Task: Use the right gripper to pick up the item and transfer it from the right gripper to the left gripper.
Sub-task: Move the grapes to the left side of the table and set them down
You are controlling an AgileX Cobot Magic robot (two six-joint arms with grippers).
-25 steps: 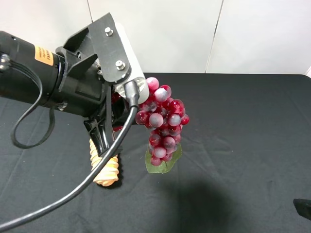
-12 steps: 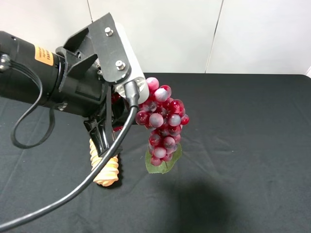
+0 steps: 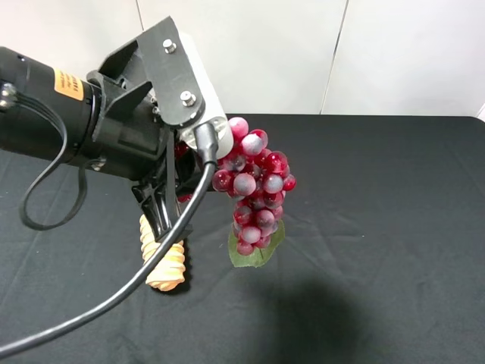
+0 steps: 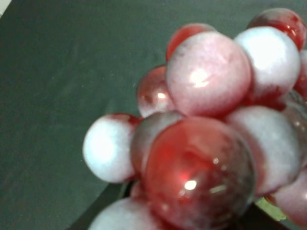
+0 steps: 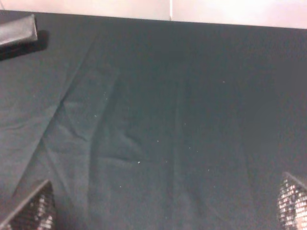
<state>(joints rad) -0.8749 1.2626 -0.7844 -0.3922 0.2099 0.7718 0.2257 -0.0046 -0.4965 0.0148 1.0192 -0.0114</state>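
Firstly, desk (image 3: 394,227): black cloth across the lower two thirds of the high view.
Left tool (image 3: 178,178): upper left of the high view, large and close to the camera. Its jaws are hidden behind the dark bolted plate, but nothing else carries the grape bunch, so I judge it clamped on the bunch's top.
Grape bunch (image 3: 254,189): centre of the frame, hanging clear of the desk, with its green leaf (image 3: 254,254) at the bottom.
Bread roll (image 3: 165,262): lower left of centre, lying on the desk below the left tool.
Right tool (image 5: 163,206): absent from the high view; its own view shows its fingertips in the lower corners, spread wide with nothing between.
Black pouch (image 5: 17,29): upper left corner of the right wrist view.
Stage: the left tool is holding the bunch up.
Risk: glossy round grapes give a poor hold. A pinch on only a few could slip, or a swing could shake the bunch loose and drop it beside the roll.
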